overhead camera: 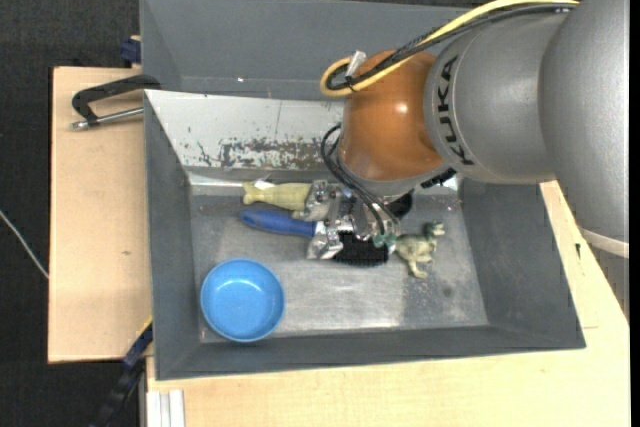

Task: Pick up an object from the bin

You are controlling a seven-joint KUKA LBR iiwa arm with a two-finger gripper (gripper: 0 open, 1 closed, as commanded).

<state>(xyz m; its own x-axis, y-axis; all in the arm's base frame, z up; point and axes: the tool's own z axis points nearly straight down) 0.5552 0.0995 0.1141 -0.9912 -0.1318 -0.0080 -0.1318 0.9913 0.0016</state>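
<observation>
Near the middle of the grey bin's point(520, 265) floor, the pincer point(343, 235) hung low over a black object point(364, 254), between a blue handle-like piece point(272, 223) and a small greenish toy figure point(421, 249). Whether it was open or closed could not be told.

One camera — above the bin point(300, 35), slightly oblique

I'm looking at a thick, rounded silver-grey metal arm point(540, 85) that is carrying black KUKA lettering point(447, 115) near its wrist. A glossy orange domed cover point(390, 130) is capping that wrist. A yellow cable point(480, 13) is running along the top, and thin black wires point(335, 165) are trailing towards the small silver metal end effector point(333, 227).
</observation>
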